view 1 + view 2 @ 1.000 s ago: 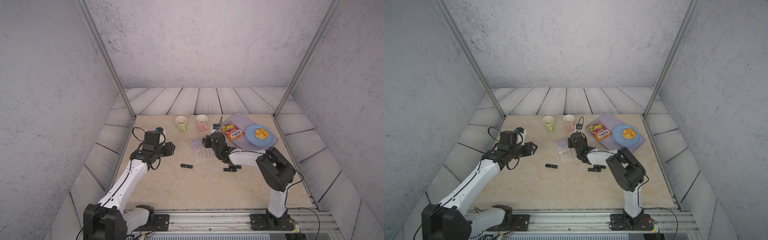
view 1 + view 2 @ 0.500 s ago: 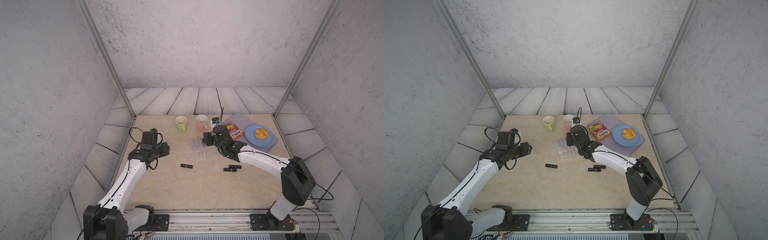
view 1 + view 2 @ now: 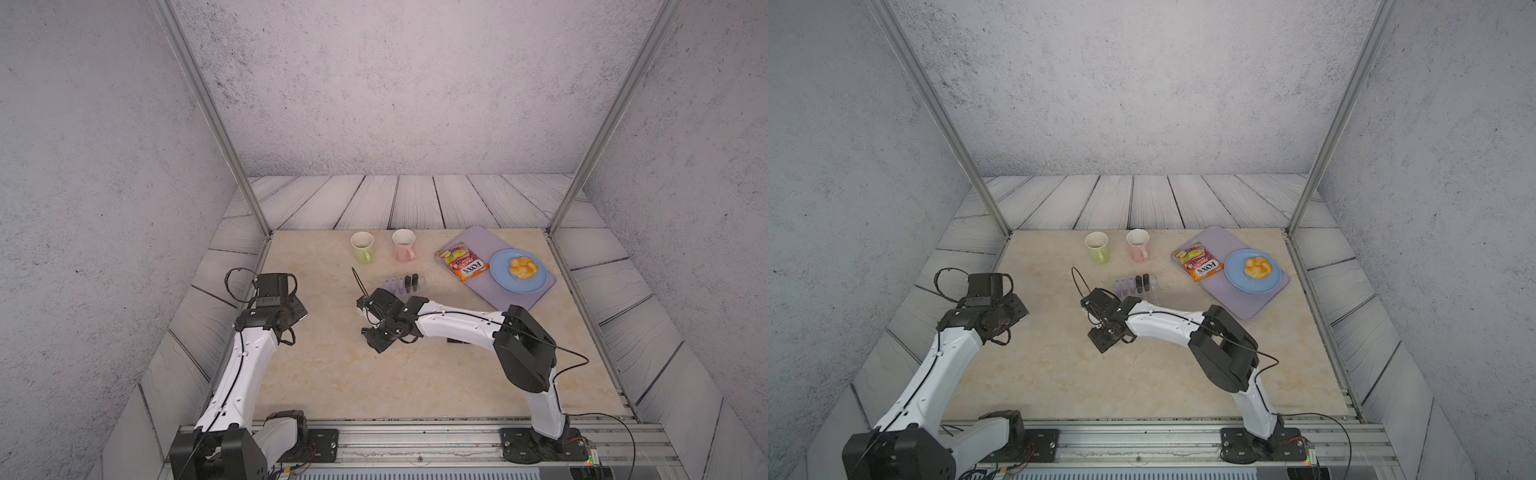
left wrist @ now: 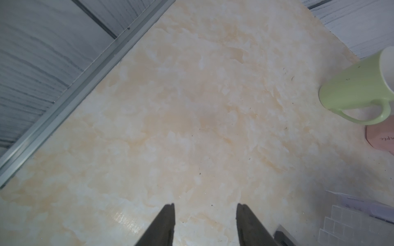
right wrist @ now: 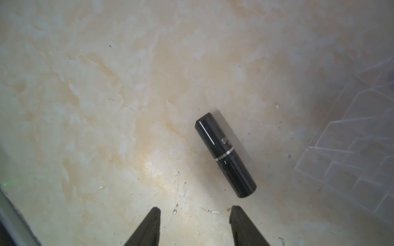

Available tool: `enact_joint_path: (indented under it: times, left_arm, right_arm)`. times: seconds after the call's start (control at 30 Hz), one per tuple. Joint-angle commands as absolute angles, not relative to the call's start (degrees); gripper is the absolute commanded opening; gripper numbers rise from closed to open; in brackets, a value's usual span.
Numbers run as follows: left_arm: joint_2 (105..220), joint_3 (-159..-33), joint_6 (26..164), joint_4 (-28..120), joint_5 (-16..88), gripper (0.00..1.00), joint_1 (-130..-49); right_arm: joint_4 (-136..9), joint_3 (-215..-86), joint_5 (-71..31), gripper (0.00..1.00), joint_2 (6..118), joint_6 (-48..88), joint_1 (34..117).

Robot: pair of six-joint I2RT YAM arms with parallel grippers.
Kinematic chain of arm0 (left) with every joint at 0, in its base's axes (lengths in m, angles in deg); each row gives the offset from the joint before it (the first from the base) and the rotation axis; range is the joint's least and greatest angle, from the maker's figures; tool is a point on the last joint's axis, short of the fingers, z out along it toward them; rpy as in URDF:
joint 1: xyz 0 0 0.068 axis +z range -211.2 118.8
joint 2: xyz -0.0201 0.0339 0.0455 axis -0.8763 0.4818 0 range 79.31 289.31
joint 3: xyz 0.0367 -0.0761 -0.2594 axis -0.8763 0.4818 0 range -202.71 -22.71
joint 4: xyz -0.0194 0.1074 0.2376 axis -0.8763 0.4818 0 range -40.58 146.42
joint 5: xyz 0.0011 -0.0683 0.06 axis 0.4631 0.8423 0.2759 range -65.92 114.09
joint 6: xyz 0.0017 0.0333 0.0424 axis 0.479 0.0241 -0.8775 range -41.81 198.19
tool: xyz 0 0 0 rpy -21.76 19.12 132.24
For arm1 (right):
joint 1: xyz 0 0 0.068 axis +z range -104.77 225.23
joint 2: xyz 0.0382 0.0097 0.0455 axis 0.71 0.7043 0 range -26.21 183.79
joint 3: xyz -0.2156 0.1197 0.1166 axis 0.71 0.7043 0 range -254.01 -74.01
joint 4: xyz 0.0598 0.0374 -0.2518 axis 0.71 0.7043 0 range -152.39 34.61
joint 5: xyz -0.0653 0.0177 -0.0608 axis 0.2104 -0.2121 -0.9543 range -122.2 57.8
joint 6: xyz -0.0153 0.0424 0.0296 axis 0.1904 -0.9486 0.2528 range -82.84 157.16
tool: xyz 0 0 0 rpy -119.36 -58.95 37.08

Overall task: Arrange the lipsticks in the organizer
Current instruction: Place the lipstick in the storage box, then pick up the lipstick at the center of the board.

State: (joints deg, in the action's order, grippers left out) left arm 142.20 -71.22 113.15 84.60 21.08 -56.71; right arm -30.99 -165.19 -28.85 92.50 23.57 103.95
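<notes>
Jaws of the right gripper were spread, empty, near a glossy black lipstick tube lying beside the clear plastic grid organizer; left gripper likewise, over open tabletop.

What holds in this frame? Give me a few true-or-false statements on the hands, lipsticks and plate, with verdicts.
1. The right hand grips a black lipstick. False: it is open and empty; the lipstick lies on the table.
2. Lilac lipsticks stand in the organizer. True.
3. The left hand is open and empty. True.
4. The blue plate sits on the bare table. False: it rests on the lilac tray.
</notes>
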Motion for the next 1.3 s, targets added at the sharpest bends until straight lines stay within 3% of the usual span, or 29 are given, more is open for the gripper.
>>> enact_joint_path:
  times: [0.0, 0.43, 0.8, 0.9, 1.03, 1.27]
  left_arm:
    - [141.1, -69.2, 115.4, 83.8, 26.2, 0.51, -54.4]
    - [141.3, -69.1, 115.0, 82.5, 29.7, 0.5, -52.4]
    - [141.3, -69.0, 114.5, 82.1, 31.5, 0.49, -52.2]
    - [141.2, -68.9, 114.1, 82.0, 32.7, 0.49, -52.2]
    - [140.8, -69.1, 113.3, 82.8, 38.2, 0.49, -52.6]
    - [137.4, -68.4, 111.8, 79.8, 51.3, 0.49, -61.0]
  right_arm:
    - [-24.5, -170.4, -31.5, 0.57, 95.3, 28.6, 103.8]
    - [-17.6, -186.1, -33.9, 0.56, 109.0, 33.4, 103.7]
    - [-19.2, -184.5, -35.4, 0.23, 108.2, 32.8, 103.7]
    - [-21.8, -182.5, -35.1, 0.19, 104.9, 32.1, 103.7]
    - [-31.6, -173.5, -34.2, 0.13, 94.8, 29.0, 103.3]
    - [-76.3, -134.6, -30.8, 0.18, 65.2, 25.7, 102.9]
